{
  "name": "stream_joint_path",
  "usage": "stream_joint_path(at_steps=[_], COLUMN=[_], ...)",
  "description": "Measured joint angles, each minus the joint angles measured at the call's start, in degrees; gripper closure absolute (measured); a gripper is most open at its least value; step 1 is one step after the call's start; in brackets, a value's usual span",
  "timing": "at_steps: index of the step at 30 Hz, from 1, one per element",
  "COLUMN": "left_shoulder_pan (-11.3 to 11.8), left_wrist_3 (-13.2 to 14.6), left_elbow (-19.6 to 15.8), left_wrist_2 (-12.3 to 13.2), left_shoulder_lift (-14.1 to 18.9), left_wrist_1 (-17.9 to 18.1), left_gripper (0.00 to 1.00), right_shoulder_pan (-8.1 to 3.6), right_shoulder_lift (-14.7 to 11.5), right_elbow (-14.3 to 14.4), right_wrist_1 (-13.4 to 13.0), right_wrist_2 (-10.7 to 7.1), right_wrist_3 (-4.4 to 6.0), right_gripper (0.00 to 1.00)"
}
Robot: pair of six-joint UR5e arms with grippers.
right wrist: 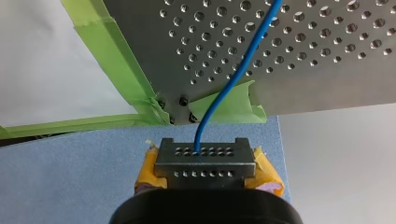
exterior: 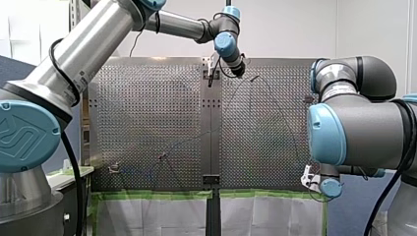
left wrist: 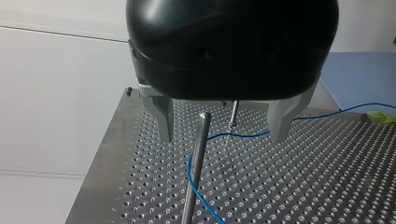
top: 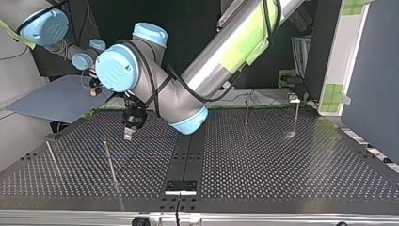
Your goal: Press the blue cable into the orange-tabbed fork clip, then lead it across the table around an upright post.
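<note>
The thin blue cable (left wrist: 247, 136) lies on the perforated table and curves behind an upright metal post (left wrist: 198, 158). My left gripper (left wrist: 222, 137) hangs open over the table, its metal fingers either side of that post's top and holding nothing. In the top view my left gripper (top: 128, 134) sits left of centre, high above the table. My right gripper (right wrist: 205, 161), with yellow pads, is shut on the blue cable (right wrist: 233, 84) just off the table's taped corner. A small clip (exterior: 114, 168) stands near the front view's lower left; its tab colour cannot be made out.
Other upright posts (top: 246, 110) (top: 51, 157) stand on the table (top: 282, 165). Green tape (right wrist: 121, 65) lines the table's edge. A blue board (right wrist: 70, 158) lies under my right gripper. My left arm (top: 226, 56) reaches across the table's far side.
</note>
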Motion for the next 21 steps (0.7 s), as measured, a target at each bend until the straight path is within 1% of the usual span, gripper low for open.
stream_joint_path(at_steps=[14, 18, 21], left_shoulder_pan=[0.0, -0.5, -1.0], left_wrist_3=[-0.4, -0.8, -1.1], left_elbow=[0.0, -0.2, -1.0], left_wrist_2=[0.0, -0.2, -0.1], left_shoulder_lift=[0.0, 0.1, 0.9], left_wrist_1=[0.0, -0.2, 0.3], left_gripper=[0.00, 0.00, 0.00], right_shoulder_pan=[-0.07, -0.13, -0.21], right_shoulder_lift=[0.0, 0.0, 0.0], right_elbow=[0.0, 0.0, 0.0], right_wrist_1=[0.0, 0.0, 0.1], right_wrist_2=[0.01, 0.00, 0.00], right_wrist_3=[0.00, 0.00, 0.00], right_gripper=[1.00, 1.00, 1.00])
